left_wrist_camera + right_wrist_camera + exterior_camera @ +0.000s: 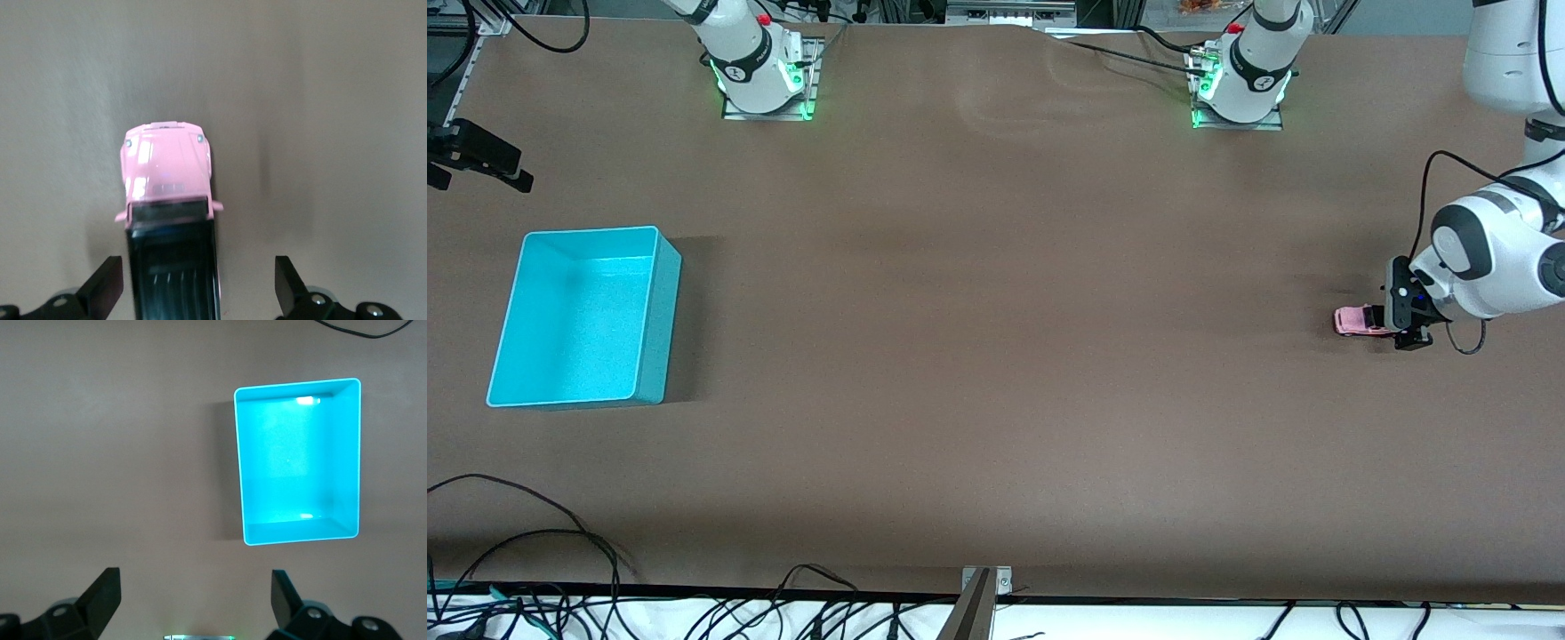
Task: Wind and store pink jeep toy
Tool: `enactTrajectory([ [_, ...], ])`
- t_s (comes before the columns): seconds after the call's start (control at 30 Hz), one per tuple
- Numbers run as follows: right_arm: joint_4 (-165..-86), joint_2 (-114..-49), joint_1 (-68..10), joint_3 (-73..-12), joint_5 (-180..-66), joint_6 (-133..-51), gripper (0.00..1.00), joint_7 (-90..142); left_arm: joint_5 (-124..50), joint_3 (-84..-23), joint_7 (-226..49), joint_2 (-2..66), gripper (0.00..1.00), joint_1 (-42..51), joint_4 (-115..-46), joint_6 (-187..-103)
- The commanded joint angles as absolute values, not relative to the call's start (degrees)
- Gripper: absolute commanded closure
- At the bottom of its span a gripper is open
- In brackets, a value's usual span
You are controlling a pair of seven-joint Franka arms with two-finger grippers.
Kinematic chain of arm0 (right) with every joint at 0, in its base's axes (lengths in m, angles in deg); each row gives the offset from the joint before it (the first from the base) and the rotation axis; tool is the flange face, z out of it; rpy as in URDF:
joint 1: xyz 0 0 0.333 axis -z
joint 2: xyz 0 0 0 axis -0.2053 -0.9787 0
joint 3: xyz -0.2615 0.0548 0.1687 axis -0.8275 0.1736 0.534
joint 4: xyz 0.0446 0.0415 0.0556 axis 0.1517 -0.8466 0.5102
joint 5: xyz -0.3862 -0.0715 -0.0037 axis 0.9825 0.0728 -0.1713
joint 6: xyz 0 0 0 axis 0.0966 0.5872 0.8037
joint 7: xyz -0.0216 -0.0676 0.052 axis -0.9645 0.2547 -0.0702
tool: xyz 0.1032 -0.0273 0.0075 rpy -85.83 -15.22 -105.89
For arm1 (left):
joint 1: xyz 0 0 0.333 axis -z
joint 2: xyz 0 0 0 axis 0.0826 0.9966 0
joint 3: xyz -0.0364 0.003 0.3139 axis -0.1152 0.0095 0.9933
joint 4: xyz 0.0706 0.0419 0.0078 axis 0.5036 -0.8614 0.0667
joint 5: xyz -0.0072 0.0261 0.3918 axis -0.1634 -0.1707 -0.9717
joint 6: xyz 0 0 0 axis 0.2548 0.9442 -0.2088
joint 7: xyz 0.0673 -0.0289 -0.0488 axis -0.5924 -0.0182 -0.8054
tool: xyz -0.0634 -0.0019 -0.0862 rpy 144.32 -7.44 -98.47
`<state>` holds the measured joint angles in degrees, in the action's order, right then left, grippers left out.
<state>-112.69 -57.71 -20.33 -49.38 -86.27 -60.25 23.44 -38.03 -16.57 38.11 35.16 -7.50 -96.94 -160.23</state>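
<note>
Two fingers of the left gripper [197, 287] stand wide apart around the black rear of the pink jeep toy [170, 200], gripping nothing; the toy sits on the table [996, 356] at the left arm's end. The right gripper [193, 603] waits, spread wide, above the table near the turquoise bin [298, 460], which holds nothing.

pink jeep toy [170, 200]: rear cut off by left wrist view's edge | wheels hidden
</note>
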Motion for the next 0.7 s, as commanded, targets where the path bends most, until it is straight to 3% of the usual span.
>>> enactTrajectory([
  [0.0,-112.14,-57.2,-20.37,-49.6,-85.94,-59.29,0.0,23.62,-39.15,-16.07,38.24,30.64,0.0,-7.02,-95.43,-151.29],
  [0.27,-112.14,-57.2,-20.2,-49.51,-85.94,-59.29,0.0,23.88,-43.2,-16.24,34.37,26.32,0.0,-6.94,-91.22,-144.07],
  [0.53,-112.14,-57.2,-20.2,-49.69,-85.85,-59.38,0.0,24.05,-42.41,-17.38,32.61,25.54,0.0,-5.97,-86.46,-144.77],
  [0.67,-112.14,-57.2,-20.11,-49.69,-85.85,-59.38,0.0,24.14,-42.41,-17.91,32.7,25.18,0.0,-5.88,-86.73,-150.64],
])
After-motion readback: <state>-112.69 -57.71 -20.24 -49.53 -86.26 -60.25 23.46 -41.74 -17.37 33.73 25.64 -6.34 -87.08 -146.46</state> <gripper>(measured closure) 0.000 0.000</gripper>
